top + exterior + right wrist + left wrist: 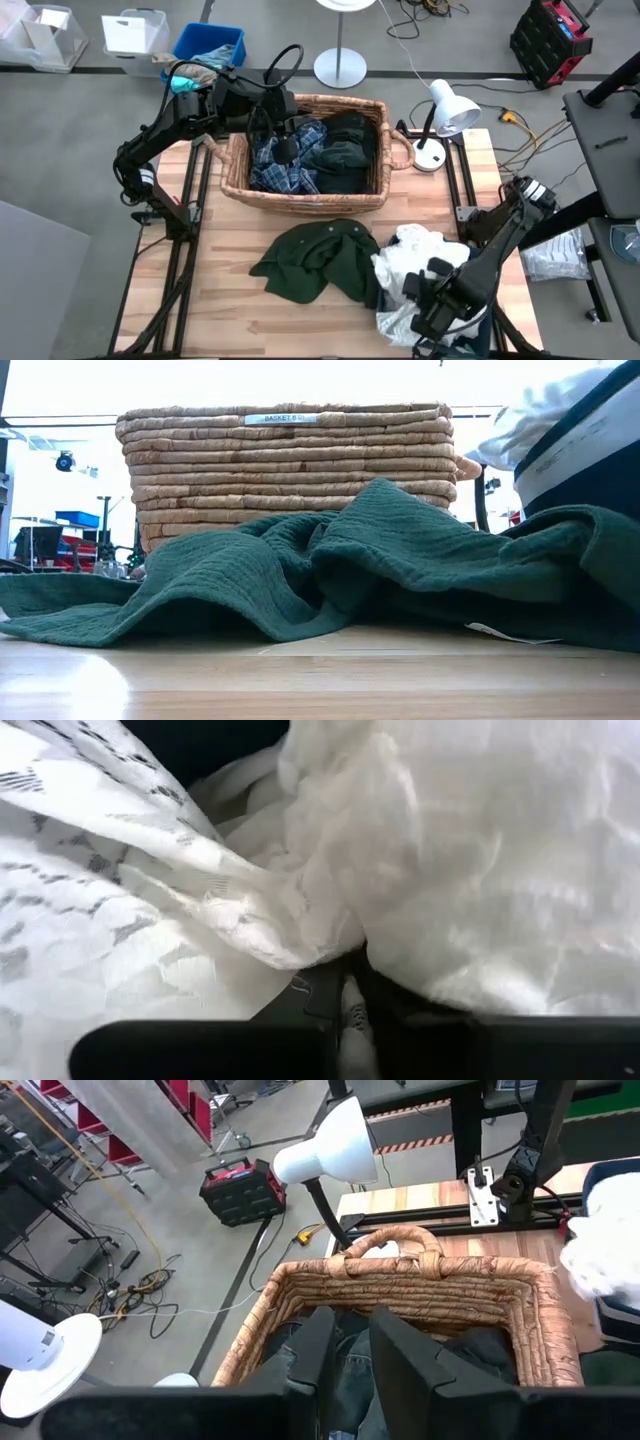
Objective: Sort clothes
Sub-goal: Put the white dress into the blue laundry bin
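Wicker basket (236, 175) sits at the table's (230, 320) far side, small label on its rim in the low view. White desk lamp (447, 110) just right of the basket handle. On the floor beyond: blue bin (205, 44), clear boxes (135, 32), red-black toolbox (548, 42), round white lamp base (340, 68), loose cables (425, 10).

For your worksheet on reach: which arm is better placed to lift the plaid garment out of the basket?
Left. Its hand hangs over the plaid garment inside the basket; the right hand is low in the white clothes.
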Controlling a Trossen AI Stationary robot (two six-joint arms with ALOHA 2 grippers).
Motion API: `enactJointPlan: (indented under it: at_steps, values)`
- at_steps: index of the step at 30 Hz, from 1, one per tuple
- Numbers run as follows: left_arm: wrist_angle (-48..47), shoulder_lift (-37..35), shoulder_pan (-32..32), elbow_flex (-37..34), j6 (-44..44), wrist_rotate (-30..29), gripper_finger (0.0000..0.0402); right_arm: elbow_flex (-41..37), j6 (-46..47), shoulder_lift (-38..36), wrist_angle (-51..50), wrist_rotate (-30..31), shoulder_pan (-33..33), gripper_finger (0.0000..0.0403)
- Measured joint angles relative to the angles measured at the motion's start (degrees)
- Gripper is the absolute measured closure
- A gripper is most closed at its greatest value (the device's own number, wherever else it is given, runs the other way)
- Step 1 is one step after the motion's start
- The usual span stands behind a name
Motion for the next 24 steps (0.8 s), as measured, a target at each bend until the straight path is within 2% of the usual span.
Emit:
enactJointPlan:
  at_steps: [4, 13, 20, 24]
  values:
    - [0.0, 0.0, 0.0, 0.0, 0.0, 0.0, 0.0353, 0.0, 2.9, -3.2, -3.4, 3.8, 0.0, 0.0393]
    - [0.0, 0.0, 0.0, 0.0, 0.0, 0.0, 0.0353, -0.1, 3.8, -9.3, -4.0, 8.6, 0.0, 0.0394]
    - [0.4, 0.0, 0.0, 0.0, 0.0, 0.0, 0.0353, -0.1, 10.2, -12.1, -11.8, 18.4, -1.1, 0.0394]
    - [1.1, 0.0, 0.2, 0.0, 0.0, 0.0, 0.0353, -0.4, 7.1, -11.9, -13.2, 18.6, -2.9, 0.0394]
